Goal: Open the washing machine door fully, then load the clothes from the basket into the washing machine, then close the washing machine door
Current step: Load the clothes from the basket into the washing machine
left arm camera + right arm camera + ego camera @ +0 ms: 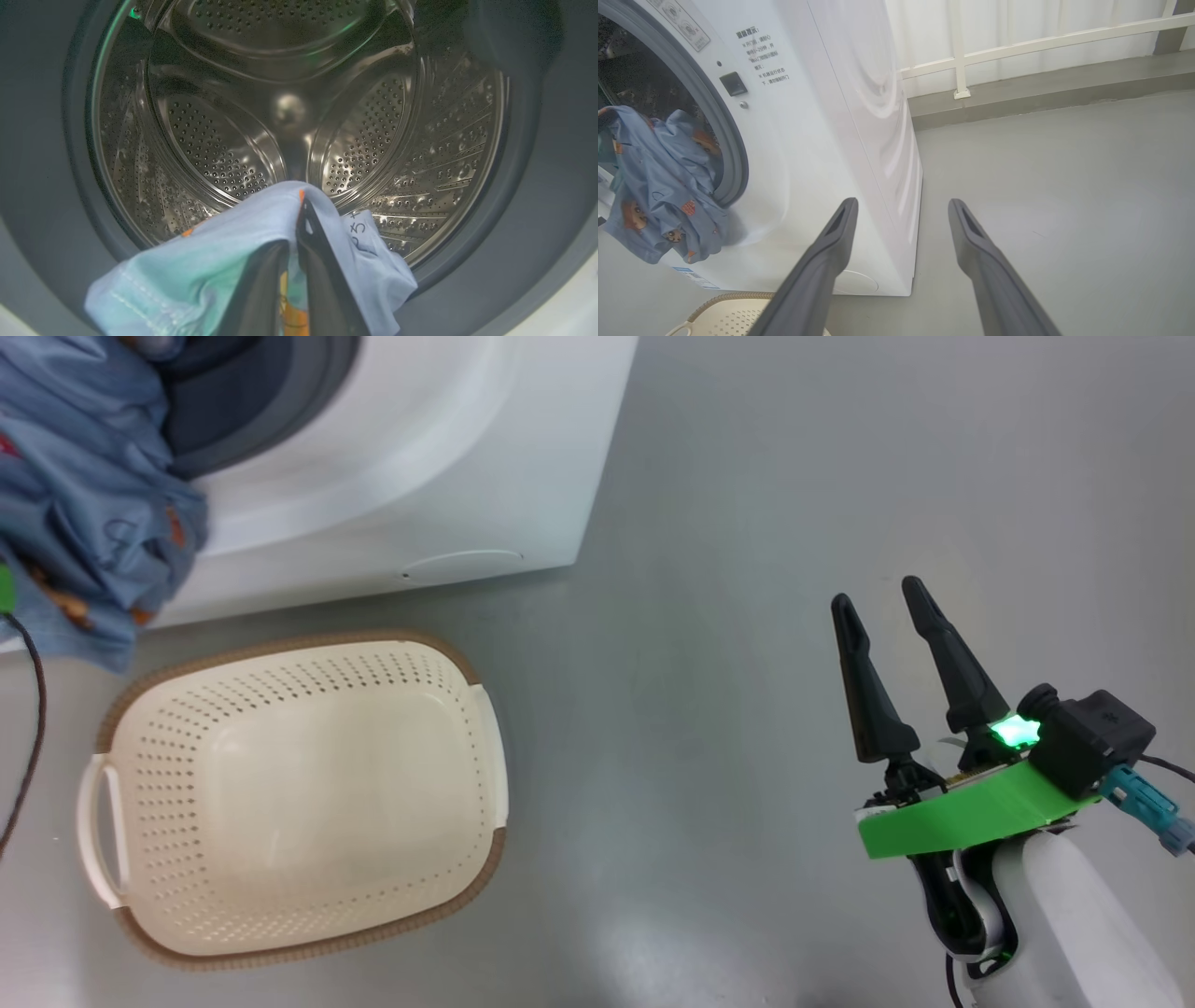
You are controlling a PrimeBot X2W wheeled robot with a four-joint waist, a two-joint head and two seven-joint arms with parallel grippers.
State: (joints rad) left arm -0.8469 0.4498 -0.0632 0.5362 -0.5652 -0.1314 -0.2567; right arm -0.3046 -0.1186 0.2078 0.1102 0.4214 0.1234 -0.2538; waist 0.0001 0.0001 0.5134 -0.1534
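We record the right gripper (877, 593) with its two dark fingers spread wide apart, pointing up and slightly left in the head view. Its white forearm (1074, 915) enters from the lower right corner, a green band (962, 812) at the wrist. We record the left gripper (295, 219) pressed together, pinching the clothes (196, 261).
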